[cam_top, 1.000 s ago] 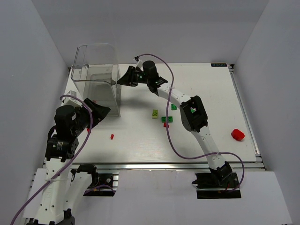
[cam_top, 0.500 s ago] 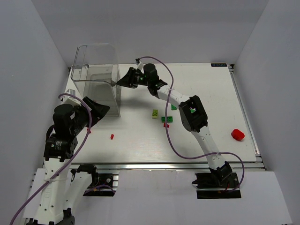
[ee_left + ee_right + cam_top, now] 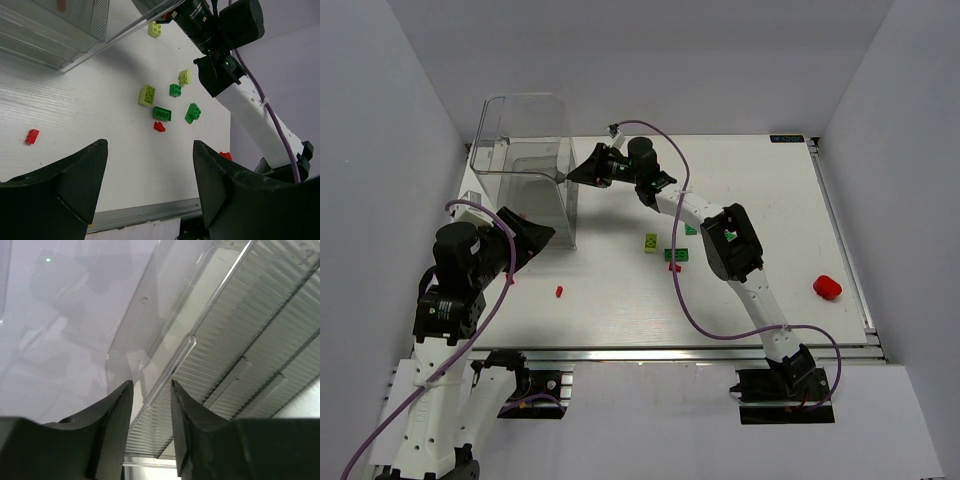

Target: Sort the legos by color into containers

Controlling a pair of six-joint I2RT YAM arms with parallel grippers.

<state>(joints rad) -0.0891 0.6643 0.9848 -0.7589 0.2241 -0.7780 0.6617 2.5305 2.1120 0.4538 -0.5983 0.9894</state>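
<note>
The clear bin [image 3: 520,160] stands at the table's back left; its ribbed floor and inner walls [image 3: 240,340] fill the right wrist view. My right gripper [image 3: 574,176] is at the bin's right rim, its jaws a narrow gap apart with nothing between them [image 3: 151,385]. My left gripper [image 3: 534,234] is wide open and empty [image 3: 150,145] in front of the bin. Yellow-green [image 3: 650,242], dark green [image 3: 678,254] and red [image 3: 674,267] bricks lie mid-table. A small red brick [image 3: 559,291] lies nearer. A yellow-green brick [image 3: 154,29] shows just under the right gripper.
More green bricks [image 3: 193,113] [image 3: 175,90] and a yellow-green one [image 3: 184,76] lie by the right arm. A larger red object [image 3: 827,288] sits at the table's right. A red piece [image 3: 61,5] shows inside the bin. Purple cables loop over both arms.
The right gripper has edged slightly left toward the bin's rim. The left arm rose a little early on, then stayed still.
</note>
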